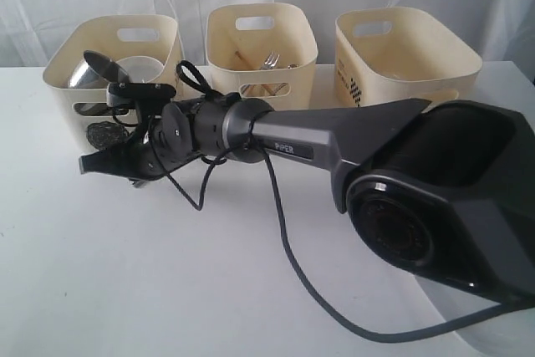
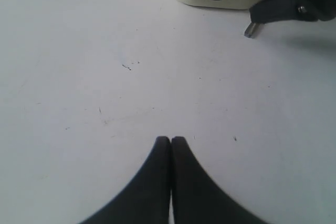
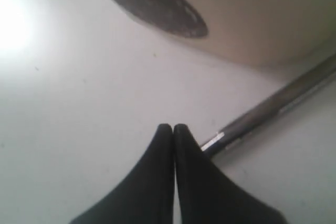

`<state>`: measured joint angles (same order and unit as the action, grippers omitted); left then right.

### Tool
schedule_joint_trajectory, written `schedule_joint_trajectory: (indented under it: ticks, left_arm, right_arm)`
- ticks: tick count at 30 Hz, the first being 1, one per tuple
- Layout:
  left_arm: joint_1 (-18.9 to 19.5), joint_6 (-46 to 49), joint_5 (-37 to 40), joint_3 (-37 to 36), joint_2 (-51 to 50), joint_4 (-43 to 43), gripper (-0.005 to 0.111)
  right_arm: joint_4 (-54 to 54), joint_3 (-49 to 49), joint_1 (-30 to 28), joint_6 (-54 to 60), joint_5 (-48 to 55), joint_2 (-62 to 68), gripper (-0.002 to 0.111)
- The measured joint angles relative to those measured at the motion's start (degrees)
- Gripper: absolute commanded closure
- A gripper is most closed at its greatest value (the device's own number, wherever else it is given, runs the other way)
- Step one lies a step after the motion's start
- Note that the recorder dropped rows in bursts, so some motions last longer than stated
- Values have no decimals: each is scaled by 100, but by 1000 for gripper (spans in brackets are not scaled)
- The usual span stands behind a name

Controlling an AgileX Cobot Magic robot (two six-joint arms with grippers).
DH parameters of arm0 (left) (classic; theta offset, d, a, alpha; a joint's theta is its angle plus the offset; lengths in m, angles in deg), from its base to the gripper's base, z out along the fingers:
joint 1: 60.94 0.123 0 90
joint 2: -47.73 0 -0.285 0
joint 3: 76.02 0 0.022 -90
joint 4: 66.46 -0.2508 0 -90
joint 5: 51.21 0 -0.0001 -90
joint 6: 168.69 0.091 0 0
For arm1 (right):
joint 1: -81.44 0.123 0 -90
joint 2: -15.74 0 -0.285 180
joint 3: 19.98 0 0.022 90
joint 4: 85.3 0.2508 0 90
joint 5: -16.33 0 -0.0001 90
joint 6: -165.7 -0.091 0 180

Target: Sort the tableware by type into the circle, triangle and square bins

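Left gripper (image 2: 171, 139): closed, empty, over bare table. Right gripper (image 3: 172, 127): tips pressed together, nothing visible between them. A steel utensil (image 3: 273, 103) lies flat on the table, its end at one finger, just beside the circle bin (image 3: 262, 19). Expect it to be stiff, light and slippery, so take hold mid-handle, across its width. The bin wall crowds your approach. Beyond, the middle bin (image 1: 261, 39) already holds a fork (image 1: 270, 59).

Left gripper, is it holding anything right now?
No, the left gripper is shut with its fingertips pressed together and nothing between them, over the white table.
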<state>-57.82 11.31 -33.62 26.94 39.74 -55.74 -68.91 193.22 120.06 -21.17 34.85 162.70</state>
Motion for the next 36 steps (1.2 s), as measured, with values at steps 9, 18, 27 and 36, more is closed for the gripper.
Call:
schedule_joint_trajectory:
  ticks: [9, 18, 27, 36]
  left_arm:
    - [0, 0, 0, 0, 0, 0, 107]
    - [0, 0, 0, 0, 0, 0, 107]
    - [0, 0, 0, 0, 0, 0, 107]
    - [0, 0, 0, 0, 0, 0, 107]
  right_arm:
    - [152, 34, 23, 0, -478, 273, 108]
    - [171, 80, 23, 0, 415, 255, 108]
    - [-974, 69, 23, 0, 1972, -552, 104]
    - [-1285, 116, -99, -570, 2381, -528, 53]
